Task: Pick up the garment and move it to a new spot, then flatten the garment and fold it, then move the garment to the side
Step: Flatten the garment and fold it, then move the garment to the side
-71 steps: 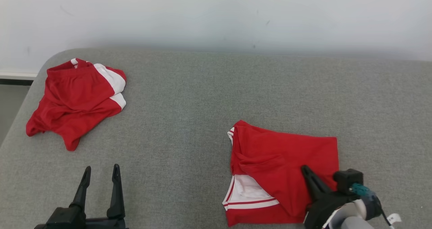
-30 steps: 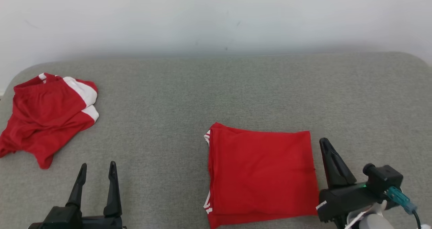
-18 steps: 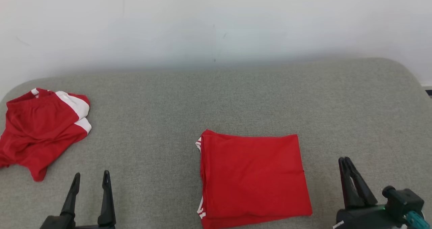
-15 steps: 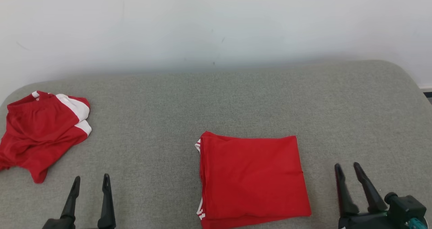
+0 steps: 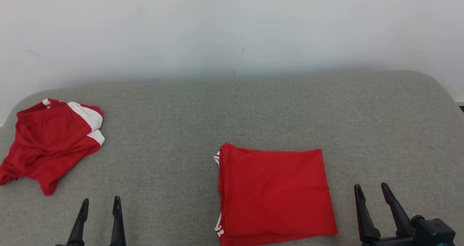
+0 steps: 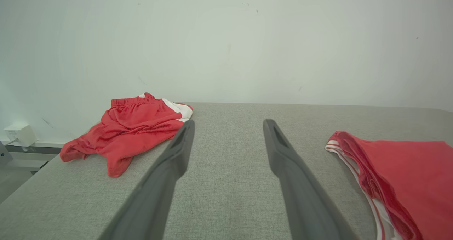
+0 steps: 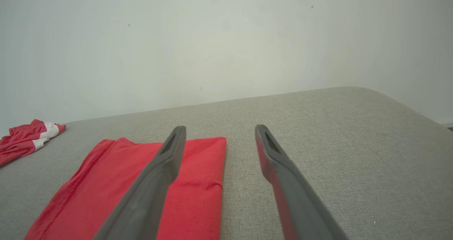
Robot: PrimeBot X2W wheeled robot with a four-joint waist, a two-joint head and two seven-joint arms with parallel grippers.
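Head view, L to R: crumpled red/white shorts at mid-left, on grey desk. Left gripper at bottom left, fingers spread, empty. Folded red garment lies flat, lower centre-right. Right gripper at bottom right, fingers released, empty, near garment's R edge, not touching.

Two cloth obstacles on the grey surface, with wide bare lanes around them.
The folded red garment lies flat centre-right, just left of the right tool. The crumpled red shorts sit at the far left edge, well apart. The surface is bare between them, behind both up to the wall, and ahead of the left tool.
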